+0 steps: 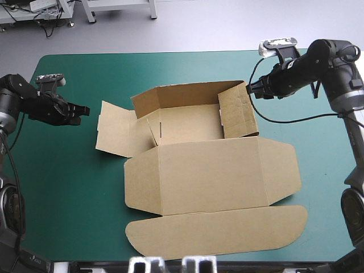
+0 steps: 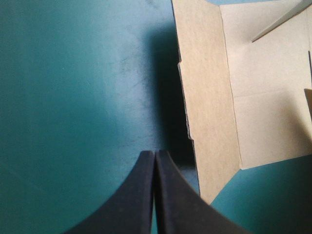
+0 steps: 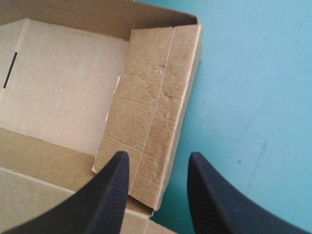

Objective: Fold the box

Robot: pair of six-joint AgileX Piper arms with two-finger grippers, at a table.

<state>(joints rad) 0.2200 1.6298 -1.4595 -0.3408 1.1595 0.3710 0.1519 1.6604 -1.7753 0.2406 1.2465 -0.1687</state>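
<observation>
Walls are standing at the far and right sides of the box (image 1: 210,165), mid-surface (image 1: 68,187), long axis running left-right, tray holding nothing. Your right end effector (image 3: 158,158) is partly open, straddling the right wall (image 3: 151,112). Your left end effector (image 2: 154,153) is sitting pinched together beside the flat left flap (image 1: 114,133).

No legible text, labels, brands, numbers or signs showed in any view; the box (image 1: 210,170) was plain brown board with no print, and the teal-green cover (image 1: 68,187) was unmarked too
</observation>
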